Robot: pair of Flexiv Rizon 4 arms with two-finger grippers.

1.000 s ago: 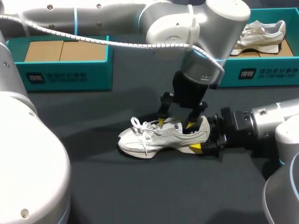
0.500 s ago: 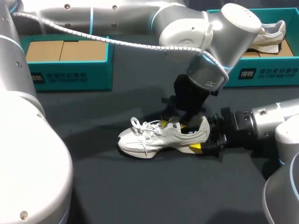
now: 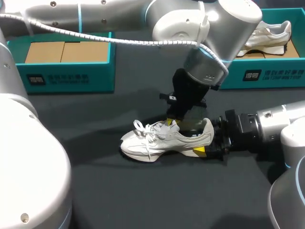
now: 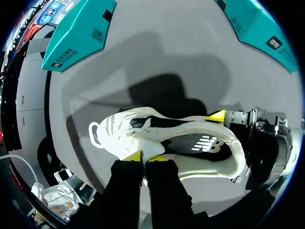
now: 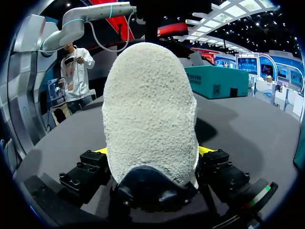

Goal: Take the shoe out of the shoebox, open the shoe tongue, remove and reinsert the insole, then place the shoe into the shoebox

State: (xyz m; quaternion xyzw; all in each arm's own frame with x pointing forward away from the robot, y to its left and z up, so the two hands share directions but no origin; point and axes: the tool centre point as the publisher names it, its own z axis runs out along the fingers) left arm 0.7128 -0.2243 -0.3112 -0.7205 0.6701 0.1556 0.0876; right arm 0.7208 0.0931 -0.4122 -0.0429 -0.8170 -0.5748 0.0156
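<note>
My left arm (image 3: 209, 28) hangs right over the shoe (image 3: 157, 139), so nothing gets in from above. My right gripper (image 3: 207, 143) blocks the heel end. The toe end and the table (image 3: 143, 191) in front are open. A left box (image 3: 71, 76) and a right box (image 3: 271, 74) wall off the back.

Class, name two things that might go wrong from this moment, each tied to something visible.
1. The left hand pinches only the edge of the tongue; it may slip free when pulled.
2. The right hand clamps just the heel of the shoe; a hard pull might twist it in that grip.
</note>
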